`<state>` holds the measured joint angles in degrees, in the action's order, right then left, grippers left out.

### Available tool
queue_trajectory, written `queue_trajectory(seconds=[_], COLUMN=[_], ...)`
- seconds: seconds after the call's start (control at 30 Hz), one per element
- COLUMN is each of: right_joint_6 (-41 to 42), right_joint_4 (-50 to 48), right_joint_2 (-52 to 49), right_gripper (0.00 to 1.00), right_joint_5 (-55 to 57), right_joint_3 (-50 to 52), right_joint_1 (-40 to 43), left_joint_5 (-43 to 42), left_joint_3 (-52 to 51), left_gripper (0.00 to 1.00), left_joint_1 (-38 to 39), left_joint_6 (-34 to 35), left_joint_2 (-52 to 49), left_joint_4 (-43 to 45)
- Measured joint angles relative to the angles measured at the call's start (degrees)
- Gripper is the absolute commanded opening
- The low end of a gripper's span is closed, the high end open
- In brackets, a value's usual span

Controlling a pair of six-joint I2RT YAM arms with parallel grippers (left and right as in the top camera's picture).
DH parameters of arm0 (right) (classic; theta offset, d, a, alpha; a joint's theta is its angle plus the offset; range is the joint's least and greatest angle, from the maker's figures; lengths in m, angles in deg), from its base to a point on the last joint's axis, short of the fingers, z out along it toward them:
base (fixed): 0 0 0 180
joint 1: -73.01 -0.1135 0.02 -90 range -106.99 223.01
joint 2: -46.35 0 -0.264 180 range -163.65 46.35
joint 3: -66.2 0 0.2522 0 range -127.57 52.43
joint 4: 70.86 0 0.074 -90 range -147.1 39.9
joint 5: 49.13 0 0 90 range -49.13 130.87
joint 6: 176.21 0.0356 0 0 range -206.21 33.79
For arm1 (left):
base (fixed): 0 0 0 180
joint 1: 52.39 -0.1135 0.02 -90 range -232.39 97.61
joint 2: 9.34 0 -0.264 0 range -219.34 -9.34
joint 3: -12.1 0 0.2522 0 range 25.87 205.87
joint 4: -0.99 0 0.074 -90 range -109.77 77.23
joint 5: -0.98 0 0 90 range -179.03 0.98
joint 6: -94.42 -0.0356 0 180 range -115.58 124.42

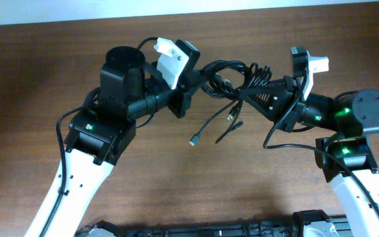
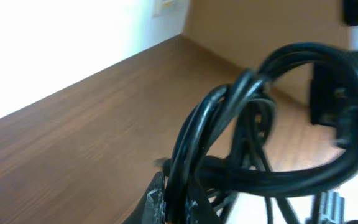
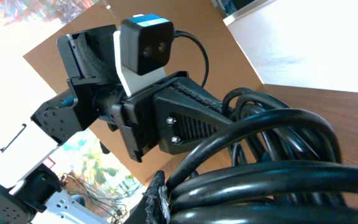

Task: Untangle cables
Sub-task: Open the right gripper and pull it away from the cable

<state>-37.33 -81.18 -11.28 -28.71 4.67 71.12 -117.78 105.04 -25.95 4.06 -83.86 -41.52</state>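
Cables (image 1: 227, 70) bunched between left jaws and right jaws, both clenched on them. Open desk (image 1: 176, 178) all round the bundle.

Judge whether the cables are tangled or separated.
Tangled: the cables hang in one looped bunch between the left pincer and right pincer, plug ends dangling.
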Motion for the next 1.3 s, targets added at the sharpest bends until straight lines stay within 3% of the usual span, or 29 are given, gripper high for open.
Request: queue_trajectory(seconds=[0.63,0.67,0.8,0.9,1.0,1.3], right_joint_6=[7.54,7.78,7.8,7.67,7.82,7.93], right_joint_4=[-6.86,-6.86,-7.26,-7.72,-7.69,-7.69], right_joint_2=[-0.46,-0.46,-0.46,-0.17,-0.13,-2.38], right_gripper=[0.05,0.07,0.43,0.59,0.64,0.65], right_joint_5=[-3.87,-3.89,-4.15,-4.72,-5.09,-5.14], right_joint_3=[0.15,0.15,0.13,-0.02,-0.02,-0.02], right_joint_1=[-0.02,-0.02,-0.02,-0.02,-0.02,-0.02], left_joint_5=[15.52,15.93,17.38,19.19,20.39,20.44], left_joint_3=[0.02,0.02,0.02,0.0,0.0,0.0], left_gripper=[0.0,0.0,0.0,0.0,0.0,0.0], left_joint_1=[-0.92,-0.92,-0.92,-1.09,-1.46,-1.51], left_joint_6=[-2.23,-2.23,-2.45,-3.06,-3.1,-3.1], left_joint_2=[0.04,0.04,0.04,-0.02,-0.02,1.7], left_joint_4=[-1.27,-1.25,-1.18,-0.72,0.17,1.11])
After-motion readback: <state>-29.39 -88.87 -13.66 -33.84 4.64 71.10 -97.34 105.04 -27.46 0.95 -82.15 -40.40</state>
